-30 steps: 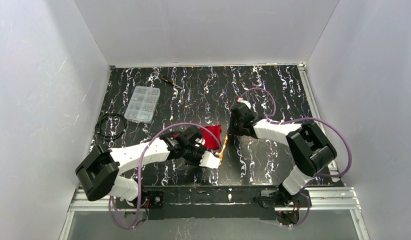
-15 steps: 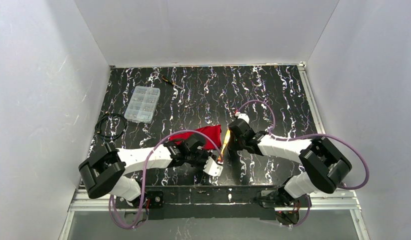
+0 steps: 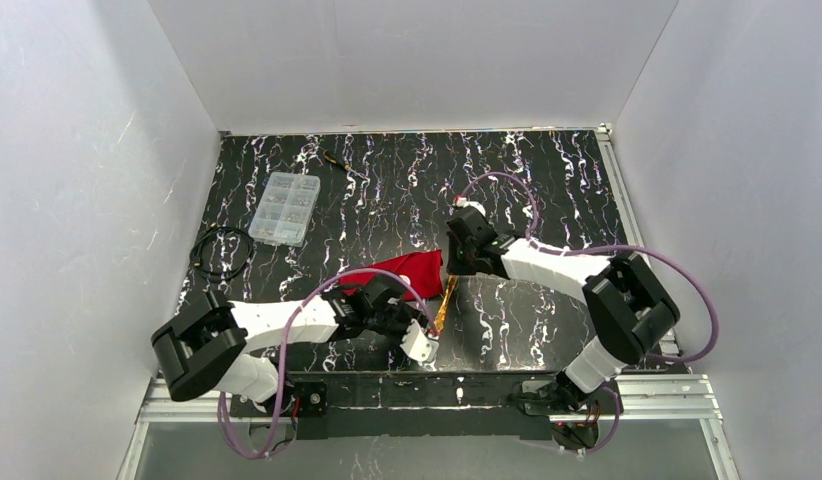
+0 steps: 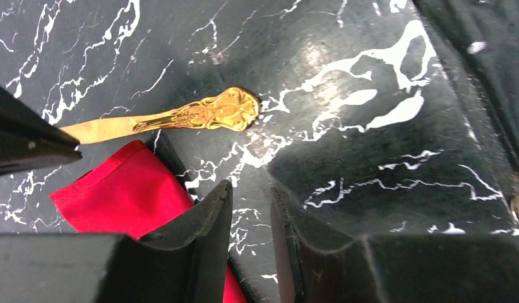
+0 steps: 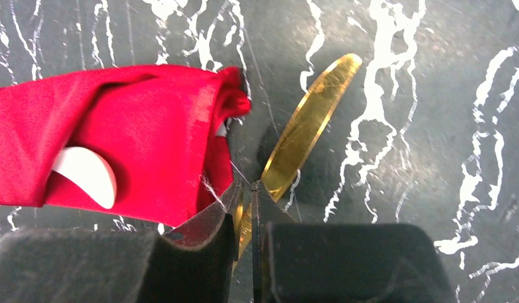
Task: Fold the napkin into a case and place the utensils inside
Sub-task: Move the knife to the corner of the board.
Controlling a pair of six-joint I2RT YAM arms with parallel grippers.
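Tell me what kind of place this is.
Probably a lab robot cell: white walls enclose a black marbled table, and the left arm and right arm are bolted to a metal frame at its near edge.

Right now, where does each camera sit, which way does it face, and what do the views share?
Top external: fixed above and behind the bases, looking down on the black marbled table; left arm and right arm show.
Left wrist: on the left arm, looking down past the left gripper at the handle of the shiny gold utensil and the bright red cloth napkin.
Right wrist: on the right arm, looking down past the right gripper, shut on that utensil.
Shared by all: utensil, napkin.
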